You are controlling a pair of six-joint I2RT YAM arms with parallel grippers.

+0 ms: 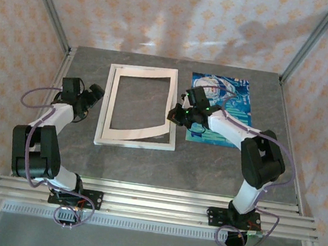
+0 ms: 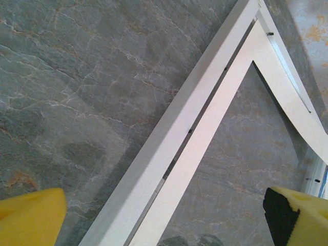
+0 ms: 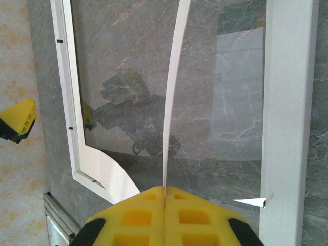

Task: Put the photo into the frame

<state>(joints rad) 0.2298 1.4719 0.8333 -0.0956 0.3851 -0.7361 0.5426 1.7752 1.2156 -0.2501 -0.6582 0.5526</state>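
The white frame (image 1: 107, 103) lies flat at the table's middle left. A pale cream open-centred mat (image 1: 143, 135) rests in it, its right side lifted and bowed. My right gripper (image 1: 175, 116) is shut on that raised edge, and the right wrist view shows the mat (image 3: 172, 97) edge-on, rising from between the closed pads (image 3: 164, 192). The teal-blue photo (image 1: 237, 106) lies to the right of the frame, partly under my right arm. My left gripper (image 1: 97, 97) hovers open over the bare table just left of the frame, its yellow fingertips (image 2: 31, 218) holding nothing.
Glass in the frame reflects the right arm (image 3: 136, 120). Metal uprights (image 1: 49, 3) and patterned curtain walls enclose the table. An aluminium rail (image 1: 153, 202) runs along the near edge by the arm bases. Bare marble (image 1: 206, 169) lies in front of the frame.
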